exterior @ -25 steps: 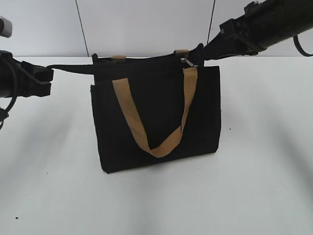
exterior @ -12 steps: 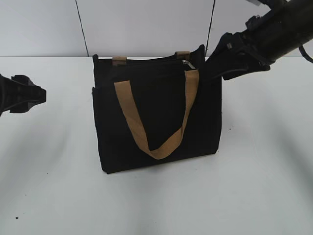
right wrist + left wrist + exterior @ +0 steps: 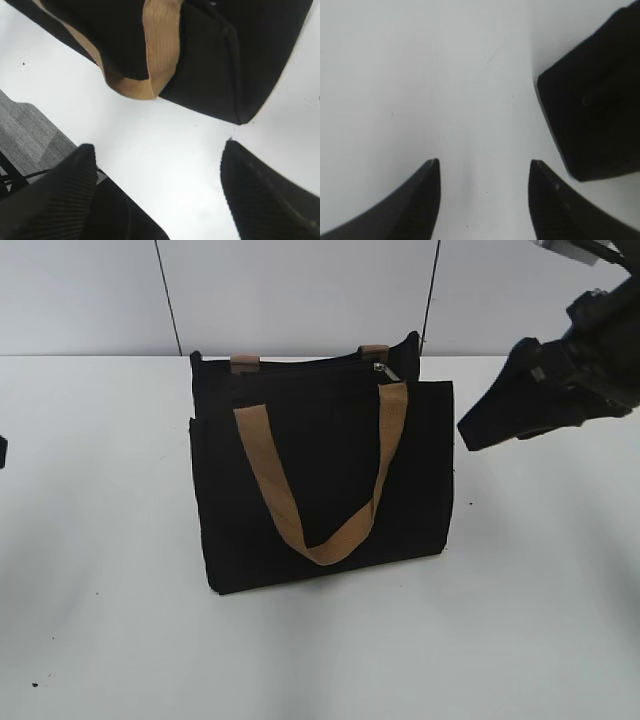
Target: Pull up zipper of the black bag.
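Note:
The black bag (image 3: pixel 320 480) stands upright on the white table, its tan handle hanging down the front. The zipper (image 3: pixel 300 368) runs along the top edge, with its small silver pull (image 3: pixel 383 370) at the right end. My right gripper (image 3: pixel 470 435) is open and empty, just right of the bag and apart from it. In the right wrist view the bag (image 3: pixel 225 65) fills the top, beyond the open jaws (image 3: pixel 157 150). My left gripper (image 3: pixel 484 165) is open and empty over bare table, with a corner of the bag (image 3: pixel 595 110) at its right. It is nearly out of the exterior view.
The white table (image 3: pixel 120 590) spreads around the bag. A pale wall with two dark vertical lines (image 3: pixel 165 295) stands behind it. The grey floor (image 3: pixel 25 130) shows past the table edge in the right wrist view.
Both grippers let go of the bag's top and drew away, the left toward the left edge, the right to the right and down. The bag's stretched left end settled back.

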